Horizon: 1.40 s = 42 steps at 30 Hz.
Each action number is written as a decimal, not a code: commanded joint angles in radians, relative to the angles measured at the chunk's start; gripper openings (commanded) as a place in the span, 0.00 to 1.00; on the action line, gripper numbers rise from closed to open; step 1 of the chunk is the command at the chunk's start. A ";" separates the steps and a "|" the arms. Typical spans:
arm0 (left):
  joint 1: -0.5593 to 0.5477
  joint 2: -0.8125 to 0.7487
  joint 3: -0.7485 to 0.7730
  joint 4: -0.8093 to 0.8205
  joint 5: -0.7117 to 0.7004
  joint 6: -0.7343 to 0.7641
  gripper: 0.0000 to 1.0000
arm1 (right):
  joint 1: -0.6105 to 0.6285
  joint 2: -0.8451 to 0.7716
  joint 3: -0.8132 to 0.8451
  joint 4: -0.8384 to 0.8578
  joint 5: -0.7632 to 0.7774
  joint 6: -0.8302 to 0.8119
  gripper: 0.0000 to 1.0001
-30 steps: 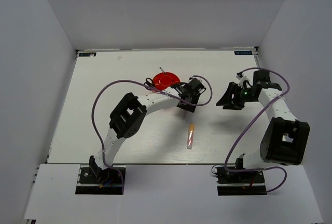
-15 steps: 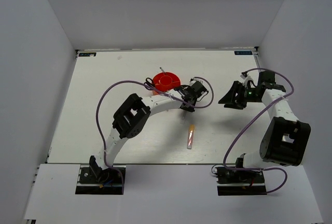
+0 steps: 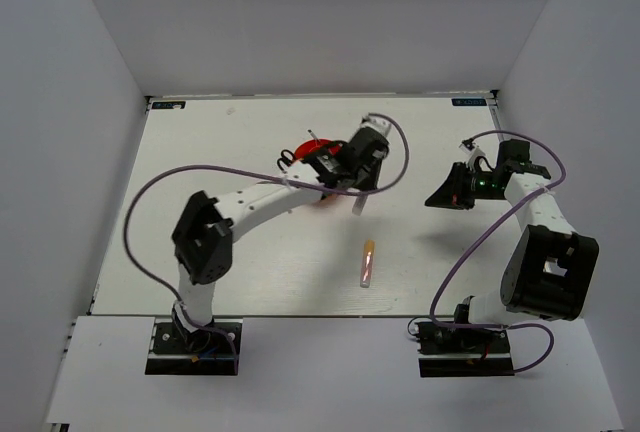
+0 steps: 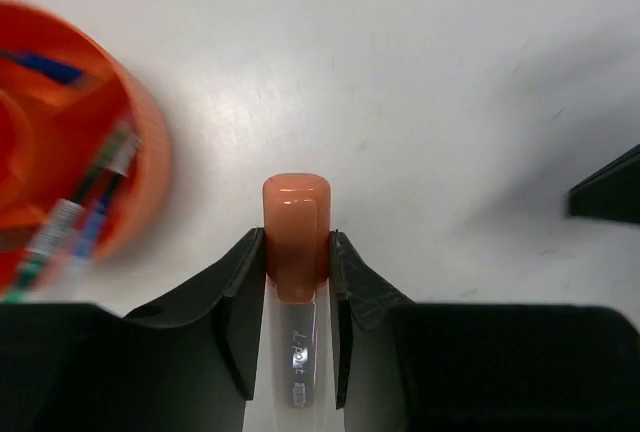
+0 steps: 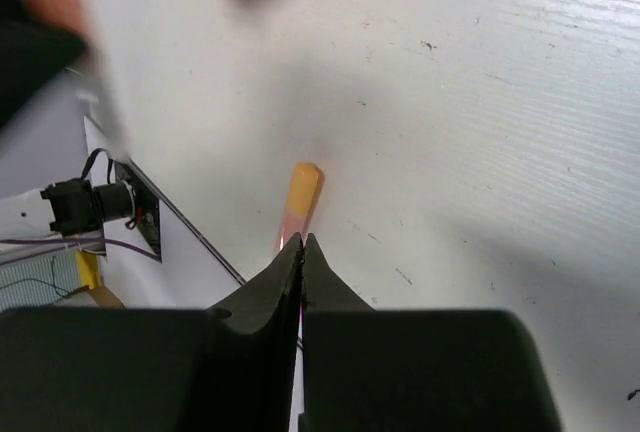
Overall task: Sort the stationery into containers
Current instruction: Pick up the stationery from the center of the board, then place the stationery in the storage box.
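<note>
Clamping orange-capped marker [image 4: 297,214], left pincer [image 4: 297,254], right pincer [image 5: 302,249] pressed fully together

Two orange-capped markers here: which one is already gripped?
The held marker, clamped in the left gripper near the orange organiser. The loose marker lies flat on the table, with no gripper on it.

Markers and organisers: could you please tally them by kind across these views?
Orange-and-white markers: 2 (held marker in the left end effector, loose marker on the table)
Orange-red organiser: 1
Total: 3
</note>
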 commanded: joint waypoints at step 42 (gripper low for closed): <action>0.328 -0.140 -0.408 0.865 0.056 0.293 0.00 | 0.013 -0.095 -0.117 -0.040 -0.336 -0.463 0.10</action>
